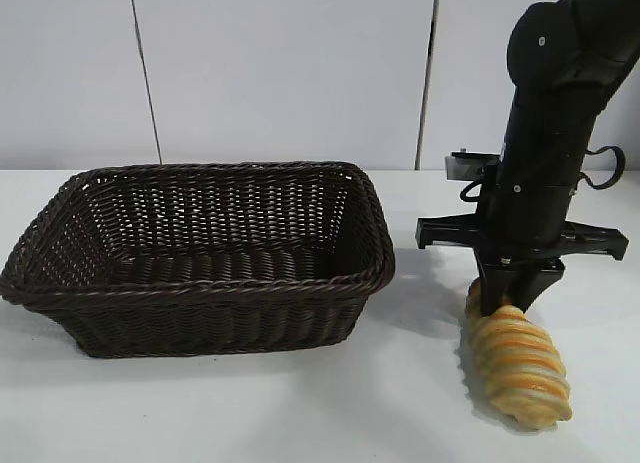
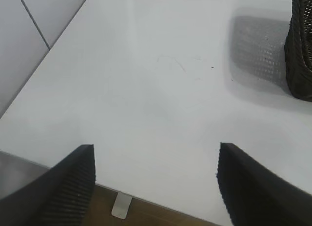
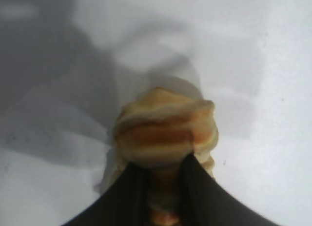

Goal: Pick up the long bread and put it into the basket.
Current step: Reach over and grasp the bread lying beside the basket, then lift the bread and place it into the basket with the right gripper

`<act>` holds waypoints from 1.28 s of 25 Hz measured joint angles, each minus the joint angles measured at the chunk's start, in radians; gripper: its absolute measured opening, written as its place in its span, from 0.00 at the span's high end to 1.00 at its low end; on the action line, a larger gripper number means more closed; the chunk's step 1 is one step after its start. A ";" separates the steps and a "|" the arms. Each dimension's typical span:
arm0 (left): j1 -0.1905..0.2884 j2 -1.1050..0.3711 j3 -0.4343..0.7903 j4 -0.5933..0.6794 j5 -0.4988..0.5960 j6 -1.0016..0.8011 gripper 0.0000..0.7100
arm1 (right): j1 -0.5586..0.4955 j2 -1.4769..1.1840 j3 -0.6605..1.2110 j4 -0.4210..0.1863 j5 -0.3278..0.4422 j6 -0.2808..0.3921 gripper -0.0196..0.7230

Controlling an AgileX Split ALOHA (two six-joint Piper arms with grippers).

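Note:
The long bread, a tan loaf with orange-brown ridged stripes, lies on the white table to the right of the basket. My right gripper comes down on the loaf's far end. In the right wrist view its two black fingers pinch the long bread between them, so my right gripper is shut on it. The basket is dark brown wicker with nothing inside. My left gripper hangs open over the table's edge, holding nothing, and a corner of the basket shows far off.
A white panelled wall stands behind the table. Bare white tabletop lies between the basket and the loaf. A brown strip with a small white tab runs below the table's edge in the left wrist view.

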 joint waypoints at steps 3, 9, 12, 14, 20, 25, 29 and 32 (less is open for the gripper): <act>0.000 0.000 0.000 0.000 0.000 0.000 0.28 | 0.000 -0.097 -0.122 -0.029 0.079 -0.009 0.89; 0.000 0.000 0.000 0.000 0.000 0.000 0.28 | 0.000 -0.211 -0.352 -0.079 0.186 -0.018 0.89; 0.000 0.000 0.000 0.000 0.000 0.000 0.28 | 0.000 -0.216 -0.384 -0.081 0.201 -0.026 0.89; 0.000 0.000 0.000 0.001 0.000 0.000 0.28 | 0.001 -0.212 -0.384 -0.070 0.194 -0.038 0.89; 0.000 0.000 0.000 0.001 0.000 0.000 0.28 | 0.071 -0.211 -0.384 0.004 0.094 -0.086 0.89; 0.000 0.000 0.000 0.001 0.000 -0.001 0.28 | 0.255 -0.207 -0.384 0.009 -0.035 -0.090 0.89; 0.000 0.000 0.000 0.001 0.000 -0.001 0.28 | 0.396 -0.207 -0.384 -0.012 -0.150 -0.090 0.89; 0.000 0.000 0.000 0.001 0.000 -0.001 0.28 | 0.453 -0.206 -0.384 -0.046 -0.201 -0.090 0.89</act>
